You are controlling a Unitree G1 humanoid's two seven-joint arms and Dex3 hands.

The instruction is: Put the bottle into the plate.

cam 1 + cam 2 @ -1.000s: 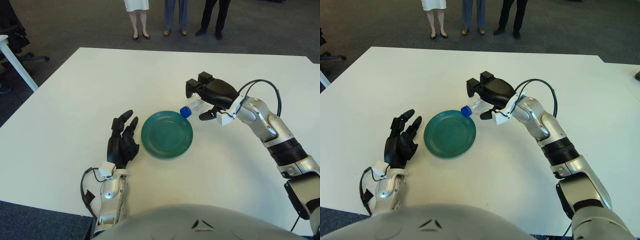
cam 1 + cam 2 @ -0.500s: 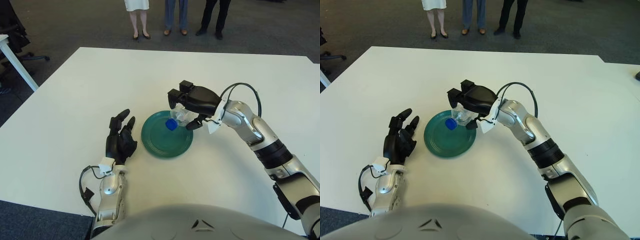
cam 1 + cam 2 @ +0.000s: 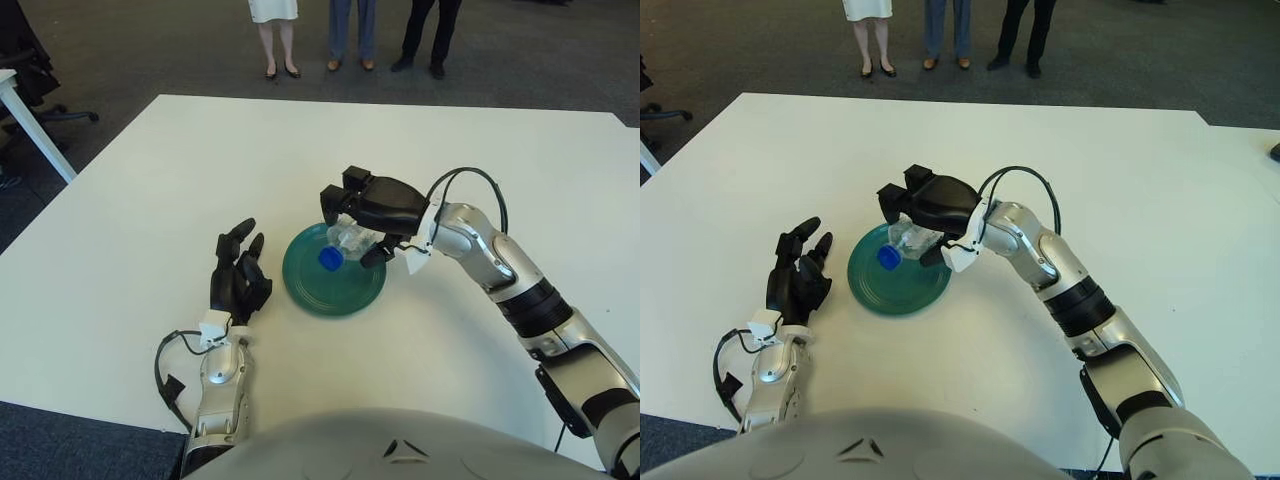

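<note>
Right hand [image 3: 365, 215] clamped on bottle [image 3: 343, 243], over green plate [image 3: 334, 270], cap tilted down-left toward the centre (left hand [image 3: 238, 280] idle, fingers spread, beside the rim).

Green plate [image 3: 345, 290], clear bottle [image 3: 347, 240] with blue cap [image 3: 330, 259], white table [image 3: 200, 170]

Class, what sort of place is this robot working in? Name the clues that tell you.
Probably an office or lab demonstration space: a large white table on dark carpet, an office chair at the left edge, and three people standing beyond the table, seen only from the waist down.
</note>
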